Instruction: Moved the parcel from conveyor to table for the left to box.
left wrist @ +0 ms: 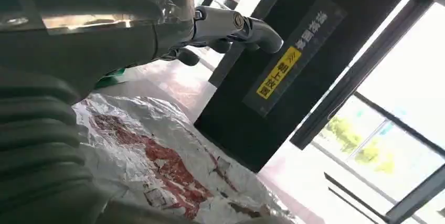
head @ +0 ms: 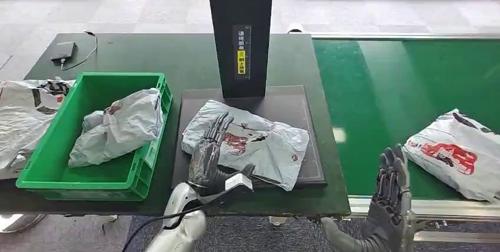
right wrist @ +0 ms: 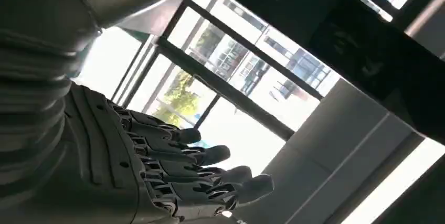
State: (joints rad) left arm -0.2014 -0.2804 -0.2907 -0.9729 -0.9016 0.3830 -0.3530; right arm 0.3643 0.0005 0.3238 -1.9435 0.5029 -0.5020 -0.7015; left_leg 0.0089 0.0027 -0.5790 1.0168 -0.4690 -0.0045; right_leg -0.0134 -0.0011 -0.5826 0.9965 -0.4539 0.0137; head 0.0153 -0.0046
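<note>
Your left hand point(head: 207, 156) rests flat, fingers spread, on the parcel point(head: 253, 143); curl them under its edge. Right hand point(head: 390, 190) open, empty.

A crumpled grey-white parcel point(head: 253, 140) with red and black print lies flat on the dark mat of the table point(head: 177, 57), just before the black post. The green box point(head: 94, 134) (already holding another bag) stands just left of it, open-topped and upright.

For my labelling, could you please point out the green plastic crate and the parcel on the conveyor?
green plastic crate point(head: 36, 160): head view, near-left wall.
white plastic parcel on the green conveyor point(head: 457, 153): head view, red print.
</note>
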